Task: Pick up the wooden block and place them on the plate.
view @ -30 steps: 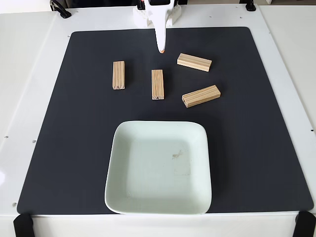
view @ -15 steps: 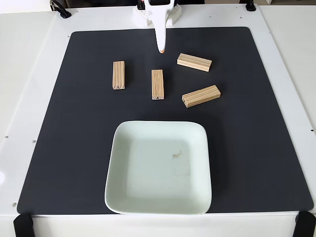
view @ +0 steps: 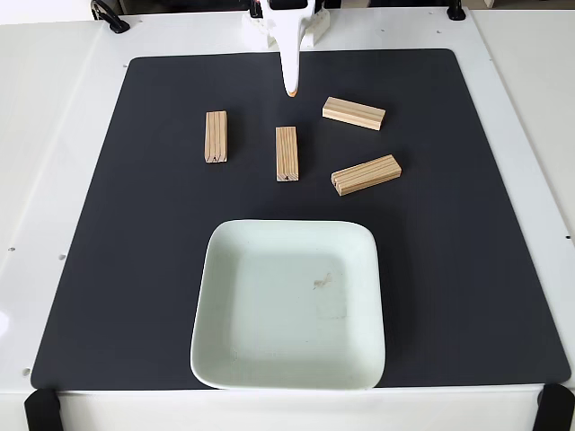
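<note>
Several small pine blocks lie on the black mat in the fixed view: one upright-lying at the left, one in the middle, one tilted at the upper right and one slanted below it. The pale mint-green plate rests at the mat's near edge with only a small dark smudge inside. My white gripper reaches in from the top centre. Its fingers are pressed together into one taper, shut on nothing. The tip hangs just above the middle block, apart from it.
The black mat covers most of the white table, with bare mat on both sides of the plate. The arm's white base stands at the top edge. Black clamps sit at the table corners.
</note>
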Available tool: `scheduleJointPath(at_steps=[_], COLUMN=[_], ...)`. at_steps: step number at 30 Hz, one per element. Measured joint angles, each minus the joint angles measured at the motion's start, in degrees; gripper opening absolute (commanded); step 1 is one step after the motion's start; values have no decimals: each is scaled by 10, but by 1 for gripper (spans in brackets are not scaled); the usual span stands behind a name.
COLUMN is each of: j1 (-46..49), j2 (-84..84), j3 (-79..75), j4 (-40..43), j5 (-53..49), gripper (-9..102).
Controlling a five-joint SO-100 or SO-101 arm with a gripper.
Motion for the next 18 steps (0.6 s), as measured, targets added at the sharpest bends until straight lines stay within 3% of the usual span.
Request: scheduleJointPath(at_steps=[18], j1=[-3], j2=[-9], j3=[-12], j4=[-2], j5=[0], gripper=[-1])
